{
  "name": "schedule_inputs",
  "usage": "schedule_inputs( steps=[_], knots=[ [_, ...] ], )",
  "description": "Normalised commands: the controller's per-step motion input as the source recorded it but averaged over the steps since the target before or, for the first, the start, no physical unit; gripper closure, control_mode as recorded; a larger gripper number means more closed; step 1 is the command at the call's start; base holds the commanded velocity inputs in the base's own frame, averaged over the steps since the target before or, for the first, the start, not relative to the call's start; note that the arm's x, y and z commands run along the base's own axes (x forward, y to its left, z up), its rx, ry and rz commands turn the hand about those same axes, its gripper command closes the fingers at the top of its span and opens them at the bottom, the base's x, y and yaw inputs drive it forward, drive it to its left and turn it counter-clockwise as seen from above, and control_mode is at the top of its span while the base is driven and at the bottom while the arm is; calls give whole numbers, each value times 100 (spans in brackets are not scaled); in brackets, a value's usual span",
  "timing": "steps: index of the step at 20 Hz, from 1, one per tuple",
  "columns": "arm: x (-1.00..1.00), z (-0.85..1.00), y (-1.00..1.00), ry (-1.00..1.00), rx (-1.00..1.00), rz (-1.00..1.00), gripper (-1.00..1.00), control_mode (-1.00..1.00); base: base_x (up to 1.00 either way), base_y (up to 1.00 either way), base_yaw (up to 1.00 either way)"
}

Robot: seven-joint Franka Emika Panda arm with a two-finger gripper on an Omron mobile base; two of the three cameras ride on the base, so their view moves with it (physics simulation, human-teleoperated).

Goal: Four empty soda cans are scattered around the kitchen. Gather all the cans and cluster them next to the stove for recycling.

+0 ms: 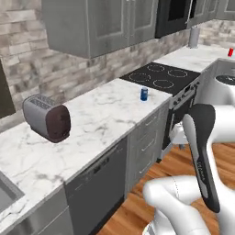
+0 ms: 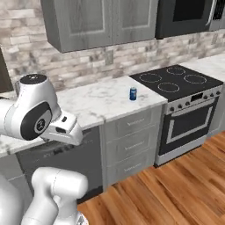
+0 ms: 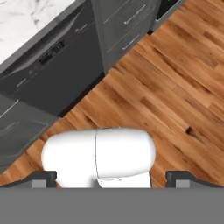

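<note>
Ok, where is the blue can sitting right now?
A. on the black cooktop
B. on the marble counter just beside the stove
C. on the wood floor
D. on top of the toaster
B: the blue can stands upright on the white marble counter, close to the edge of the stove but not on its glass.

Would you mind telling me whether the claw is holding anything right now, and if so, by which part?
Nothing is held. The claw is open over the wood floor, with no can between its fingertips.
</note>
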Motion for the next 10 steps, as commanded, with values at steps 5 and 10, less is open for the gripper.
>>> schedule_inputs(
  steps=[5, 10],
  knots=[
    [0, 0, 0, 0, 0, 0, -100, 100, 1, -75, -61],
    [0, 0, 0, 0, 0, 0, -100, 100, 14, -60, -68]
  ],
)
